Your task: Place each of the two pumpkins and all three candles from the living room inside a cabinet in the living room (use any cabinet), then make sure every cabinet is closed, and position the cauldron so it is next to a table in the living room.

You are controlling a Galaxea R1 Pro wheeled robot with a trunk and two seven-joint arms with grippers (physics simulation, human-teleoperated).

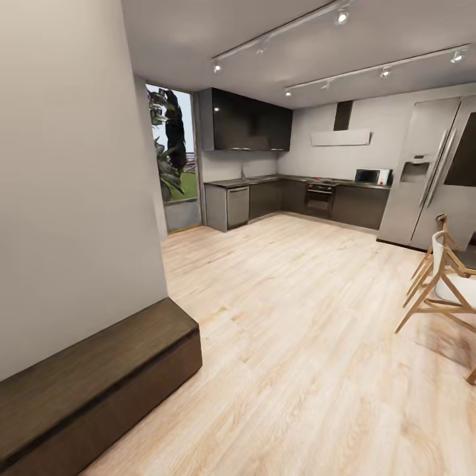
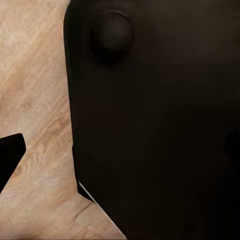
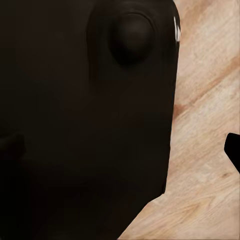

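Observation:
The end of a long, low dark-brown cabinet (image 1: 99,390) runs along the pale wall at the lower left of the head view, and its plain front looks shut. The pumpkins, candles, cauldron and table are out of view. In the left wrist view, my left gripper (image 2: 120,155) hangs open over the robot's black base (image 2: 150,125) and the plank floor, with one fingertip (image 2: 10,155) at the frame's edge. My right gripper (image 3: 125,150) is open too, one fingertip (image 3: 234,150) showing over the floor. Nothing is between the fingers of either gripper.
A light plank floor (image 1: 297,317) stretches ahead to a kitchen with dark cupboards (image 1: 251,122), an oven (image 1: 320,198) and a tall grey fridge (image 1: 430,178). Wooden-legged chairs (image 1: 439,284) stand at the right. A wall (image 1: 73,185) bounds the left, with a window (image 1: 173,152) beyond.

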